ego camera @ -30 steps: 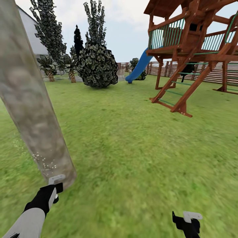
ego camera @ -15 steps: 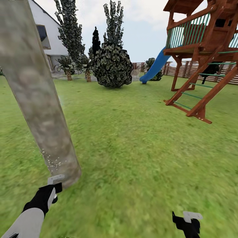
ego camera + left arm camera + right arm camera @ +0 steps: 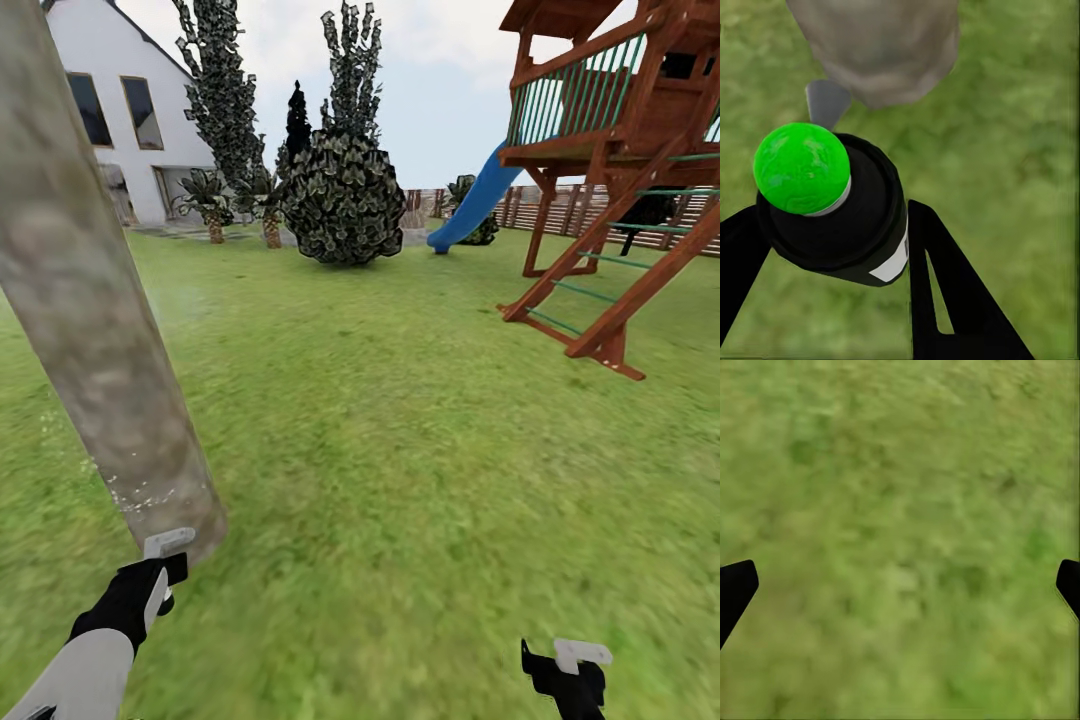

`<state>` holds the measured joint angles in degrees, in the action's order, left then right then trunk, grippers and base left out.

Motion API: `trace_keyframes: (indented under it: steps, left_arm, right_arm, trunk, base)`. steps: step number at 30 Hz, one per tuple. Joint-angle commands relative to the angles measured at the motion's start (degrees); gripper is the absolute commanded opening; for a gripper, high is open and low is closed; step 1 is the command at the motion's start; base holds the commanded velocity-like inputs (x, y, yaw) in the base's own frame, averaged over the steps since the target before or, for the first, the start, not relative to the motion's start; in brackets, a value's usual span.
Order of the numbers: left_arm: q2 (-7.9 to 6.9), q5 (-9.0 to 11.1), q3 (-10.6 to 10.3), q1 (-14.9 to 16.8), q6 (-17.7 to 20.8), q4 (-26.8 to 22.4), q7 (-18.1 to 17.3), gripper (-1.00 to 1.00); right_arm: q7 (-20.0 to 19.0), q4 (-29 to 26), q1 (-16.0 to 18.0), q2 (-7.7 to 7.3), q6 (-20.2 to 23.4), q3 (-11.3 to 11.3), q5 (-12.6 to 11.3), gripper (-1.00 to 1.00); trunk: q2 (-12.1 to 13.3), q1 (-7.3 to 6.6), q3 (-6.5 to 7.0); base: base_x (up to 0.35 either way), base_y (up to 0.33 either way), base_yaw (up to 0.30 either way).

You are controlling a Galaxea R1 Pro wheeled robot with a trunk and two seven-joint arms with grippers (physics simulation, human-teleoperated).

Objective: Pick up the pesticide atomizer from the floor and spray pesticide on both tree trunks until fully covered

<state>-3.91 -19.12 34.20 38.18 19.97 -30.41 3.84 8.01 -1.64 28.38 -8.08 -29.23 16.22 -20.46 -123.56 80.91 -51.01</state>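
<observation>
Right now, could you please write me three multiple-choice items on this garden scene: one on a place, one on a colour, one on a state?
1. Where is the tree trunk?
A. just ahead of the left gripper
B. under the play tower
C. beside the white house

2. What colour is the tip of the spray bottle?
A. red
B. bright green
C. white

3. How is the right gripper?
A. shut on a bottle
B. shut on nothing
C. open over grass

Key:
1 A, the trunk rises right before that gripper in the head view.
2 B, the left wrist view shows a green ball on the black bottle.
3 C, its fingers stand wide apart with bare lawn between.
</observation>
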Motion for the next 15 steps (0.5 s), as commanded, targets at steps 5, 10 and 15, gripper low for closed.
trace_keyframes:
  steps: [5,10,15]
  left_arm:
    - [0.04,-0.22,0.16,0.05,0.25,-0.03,0.02,-1.00]
    - [0.04,-0.22,0.16,0.05,0.25,0.00,0.03,-1.00]
    - [-0.03,-0.22,0.53,0.05,0.34,-0.48,0.11,-1.00]
  right_arm:
    - [0.26,-0.03,0.00,-0.01,-0.04,0.52,-0.28,1.00]
    - [0.26,-0.03,0.00,-0.01,-0.04,0.54,-0.28,1.00]
    - [0.26,-0.03,0.00,-0.01,-0.04,0.48,-0.28,1.00]
  trunk:
    - [-0.02,0.00,-0.05]
    - [-0.02,0.00,-0.05]
    - [-0.02,0.00,-0.05]
  base:
    - [0.096,-0.262,0.261]
    - [0.107,-0.262,0.278]
    - [0.050,-0.258,0.278]
